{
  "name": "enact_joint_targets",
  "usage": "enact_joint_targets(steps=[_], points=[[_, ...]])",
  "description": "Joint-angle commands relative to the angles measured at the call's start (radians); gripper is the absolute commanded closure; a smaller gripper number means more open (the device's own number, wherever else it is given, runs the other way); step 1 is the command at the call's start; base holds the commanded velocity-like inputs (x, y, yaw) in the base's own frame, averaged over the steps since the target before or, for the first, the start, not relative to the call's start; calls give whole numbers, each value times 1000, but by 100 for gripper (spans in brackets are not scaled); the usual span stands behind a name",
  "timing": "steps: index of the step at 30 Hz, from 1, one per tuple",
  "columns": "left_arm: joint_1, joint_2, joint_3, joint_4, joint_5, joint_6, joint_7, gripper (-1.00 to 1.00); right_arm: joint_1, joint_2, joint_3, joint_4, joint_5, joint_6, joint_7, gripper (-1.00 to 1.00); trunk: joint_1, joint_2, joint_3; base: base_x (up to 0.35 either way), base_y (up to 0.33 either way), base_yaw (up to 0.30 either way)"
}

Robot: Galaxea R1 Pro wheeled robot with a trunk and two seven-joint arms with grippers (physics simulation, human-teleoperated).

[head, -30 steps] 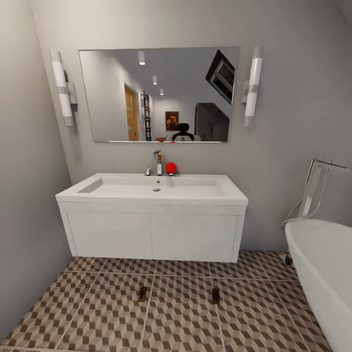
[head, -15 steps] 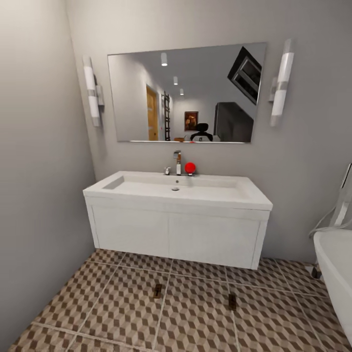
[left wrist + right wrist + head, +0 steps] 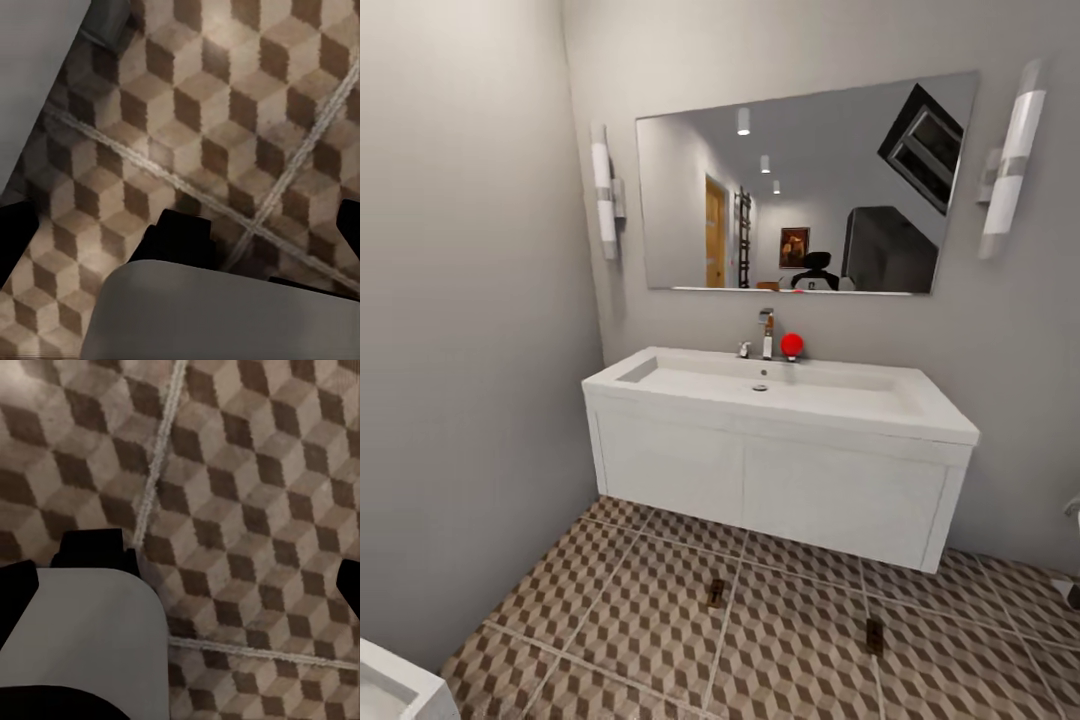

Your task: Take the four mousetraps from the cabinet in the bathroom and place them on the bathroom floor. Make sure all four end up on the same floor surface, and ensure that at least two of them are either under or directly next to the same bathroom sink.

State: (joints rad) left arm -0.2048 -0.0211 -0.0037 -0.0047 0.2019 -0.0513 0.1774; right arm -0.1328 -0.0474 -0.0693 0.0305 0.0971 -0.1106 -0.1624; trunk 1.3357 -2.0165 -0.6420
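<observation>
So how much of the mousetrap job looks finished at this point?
Done: two mousetraps lie on the bathroom floor, in front of the white sink unit. In hand: nothing visible; both wrist views look down at bare tiles. Left: the other two mousetraps are not on the floor shown.

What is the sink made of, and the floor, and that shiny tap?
The sink looks like smooth white ceramic or resin, plain and matte. The floor seems to be printed tile, given its pale grout lines. The tap looks like polished metal, silvery with bright highlights.

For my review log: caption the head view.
Two mousetraps lie on the cube-patterned bathroom floor before the white sink unit.
</observation>
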Motion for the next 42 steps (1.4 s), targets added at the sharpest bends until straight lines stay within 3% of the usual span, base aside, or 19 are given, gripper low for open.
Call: enact_joint_targets(steps=[1,11,27,42], points=[[-1,-1,-1,1,7,-4,2,-100,-1,0,-7,3,10,-6,-3,-100,0,0,-1,0,0,276],[-1,-2,-1,1,7,-4,2,-100,-1,1,-7,3,11,-5,-3,-100,0,0,-1,0,0,244],[-1,-2,-1,0,7,-4,2,-100,-1,3,-7,3,12,0,-3,-100,0,0,-1,0,0,62],[-1,-2,-1,0,7,-4,2,-100,-1,4,-7,3,13,1,-3,-100,0,0,-1,0,0,246]])
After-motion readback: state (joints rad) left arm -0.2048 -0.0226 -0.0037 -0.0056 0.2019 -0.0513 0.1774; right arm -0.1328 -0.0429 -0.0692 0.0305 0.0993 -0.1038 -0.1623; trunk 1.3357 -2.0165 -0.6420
